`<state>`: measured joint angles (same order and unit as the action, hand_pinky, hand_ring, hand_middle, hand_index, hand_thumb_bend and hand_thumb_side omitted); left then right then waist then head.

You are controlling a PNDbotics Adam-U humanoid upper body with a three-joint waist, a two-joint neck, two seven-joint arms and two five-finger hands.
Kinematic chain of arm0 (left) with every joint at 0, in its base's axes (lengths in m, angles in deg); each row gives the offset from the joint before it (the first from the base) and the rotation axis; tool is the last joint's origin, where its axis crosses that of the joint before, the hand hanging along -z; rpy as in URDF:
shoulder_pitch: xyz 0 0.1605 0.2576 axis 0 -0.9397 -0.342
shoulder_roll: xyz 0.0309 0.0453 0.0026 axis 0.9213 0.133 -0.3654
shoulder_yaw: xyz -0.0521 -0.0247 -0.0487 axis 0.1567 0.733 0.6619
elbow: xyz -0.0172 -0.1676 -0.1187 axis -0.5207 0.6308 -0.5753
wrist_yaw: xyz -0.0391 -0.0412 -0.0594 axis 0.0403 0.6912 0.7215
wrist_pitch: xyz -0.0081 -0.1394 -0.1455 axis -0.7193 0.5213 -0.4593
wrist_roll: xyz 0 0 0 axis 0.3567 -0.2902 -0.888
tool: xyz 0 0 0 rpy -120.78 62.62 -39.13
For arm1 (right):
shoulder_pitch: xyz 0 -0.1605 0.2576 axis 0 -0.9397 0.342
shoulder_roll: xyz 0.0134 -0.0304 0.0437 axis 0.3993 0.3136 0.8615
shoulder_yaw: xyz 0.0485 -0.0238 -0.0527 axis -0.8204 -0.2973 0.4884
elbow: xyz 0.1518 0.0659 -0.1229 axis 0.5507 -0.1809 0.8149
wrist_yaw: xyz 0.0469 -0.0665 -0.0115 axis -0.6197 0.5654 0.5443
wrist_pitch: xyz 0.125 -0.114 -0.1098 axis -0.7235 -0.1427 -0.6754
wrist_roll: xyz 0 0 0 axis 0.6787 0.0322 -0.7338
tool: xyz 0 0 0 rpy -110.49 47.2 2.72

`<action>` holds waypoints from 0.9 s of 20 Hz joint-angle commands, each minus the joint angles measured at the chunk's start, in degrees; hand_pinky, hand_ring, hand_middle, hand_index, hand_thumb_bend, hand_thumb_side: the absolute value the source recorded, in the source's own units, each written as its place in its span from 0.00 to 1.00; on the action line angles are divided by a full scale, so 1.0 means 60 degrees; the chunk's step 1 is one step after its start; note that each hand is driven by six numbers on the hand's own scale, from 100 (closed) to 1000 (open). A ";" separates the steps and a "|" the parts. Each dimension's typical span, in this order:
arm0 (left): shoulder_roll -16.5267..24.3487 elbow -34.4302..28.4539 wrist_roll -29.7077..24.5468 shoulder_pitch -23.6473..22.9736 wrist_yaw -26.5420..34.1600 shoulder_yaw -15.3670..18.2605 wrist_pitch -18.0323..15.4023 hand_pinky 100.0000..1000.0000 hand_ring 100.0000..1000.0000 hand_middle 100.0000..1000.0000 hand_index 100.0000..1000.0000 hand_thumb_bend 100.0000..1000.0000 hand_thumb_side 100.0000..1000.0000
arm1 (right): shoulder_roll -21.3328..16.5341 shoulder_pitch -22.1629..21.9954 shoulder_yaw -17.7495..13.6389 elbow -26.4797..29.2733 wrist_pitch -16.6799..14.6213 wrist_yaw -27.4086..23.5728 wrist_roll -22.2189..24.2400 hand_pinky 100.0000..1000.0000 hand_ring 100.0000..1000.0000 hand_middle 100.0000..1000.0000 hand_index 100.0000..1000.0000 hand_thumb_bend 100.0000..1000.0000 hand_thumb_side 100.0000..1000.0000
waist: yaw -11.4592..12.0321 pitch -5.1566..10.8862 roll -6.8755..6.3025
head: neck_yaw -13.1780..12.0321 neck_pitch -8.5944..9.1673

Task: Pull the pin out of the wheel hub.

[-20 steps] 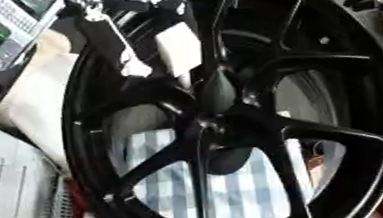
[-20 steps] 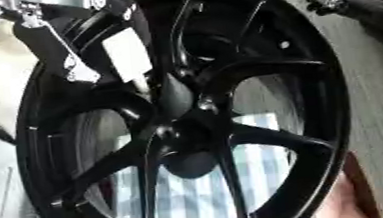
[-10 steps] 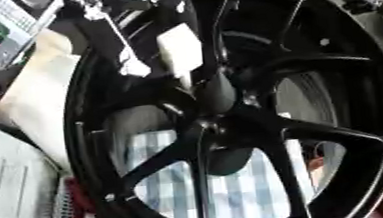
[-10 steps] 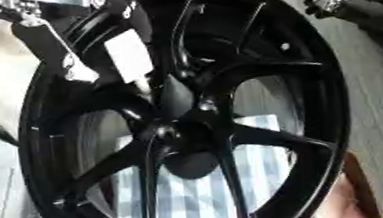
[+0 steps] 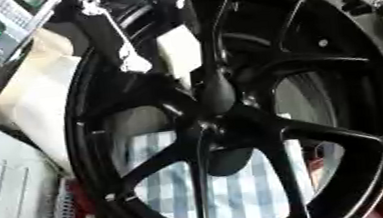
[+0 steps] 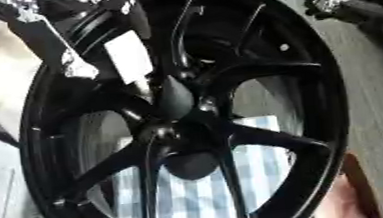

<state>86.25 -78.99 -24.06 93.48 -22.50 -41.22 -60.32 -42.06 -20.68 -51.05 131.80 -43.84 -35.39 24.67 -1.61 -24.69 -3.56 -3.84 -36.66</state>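
A blue-and-white checked cloth [image 5: 238, 197] covers the worktop; white papers [image 5: 6, 199] lie left, grey floor [image 6: 380, 113] right.

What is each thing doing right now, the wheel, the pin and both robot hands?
Wheel: black, fills the view, spokes uncovered.
Pin: cannot make it out.
Left hand: over the wheel's upper left rim, beside a white tag.
Right hand: upper right, apart from the wheel.
Checked cloth: spread behind the spokes.

Blue-checked cloth [image 5: 238, 197] covers the table beneath the wheel [image 5: 354, 115].
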 commanded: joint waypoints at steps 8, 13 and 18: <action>0.0168 -0.0057 0.0004 0.0140 0.0075 -0.0121 0.0148 0.81 0.78 0.69 0.76 0.17 0.00 | -0.0165 0.0080 -0.0119 0.0108 -0.0023 0.0064 -0.0109 0.81 0.70 0.61 0.68 0.19 0.44 | -0.0099 0.0320 -0.0004 | -0.0048 0.0117; 0.0140 0.0014 0.0004 0.0121 -0.0101 -0.0231 0.0128 0.81 0.77 0.69 0.77 0.18 0.00 | -0.0158 0.0107 -0.0129 0.0139 -0.0026 0.0047 -0.0140 0.80 0.70 0.61 0.68 0.19 0.44 | -0.0158 0.0310 -0.0035 | -0.0068 0.0146; 0.0116 0.0016 0.0004 0.0130 -0.0064 -0.0235 0.0074 0.80 0.77 0.68 0.76 0.16 0.00 | -0.0157 0.0091 -0.0143 0.0134 -0.0019 0.0049 -0.0157 0.80 0.70 0.60 0.68 0.19 0.44 | -0.0189 0.0325 -0.0057 | -0.0071 0.0156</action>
<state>86.14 -78.58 -24.07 93.42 -22.82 -43.13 -59.70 -42.04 -20.90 -51.10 131.80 -43.89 -35.34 23.94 -2.71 -24.69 -4.09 -4.14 -36.31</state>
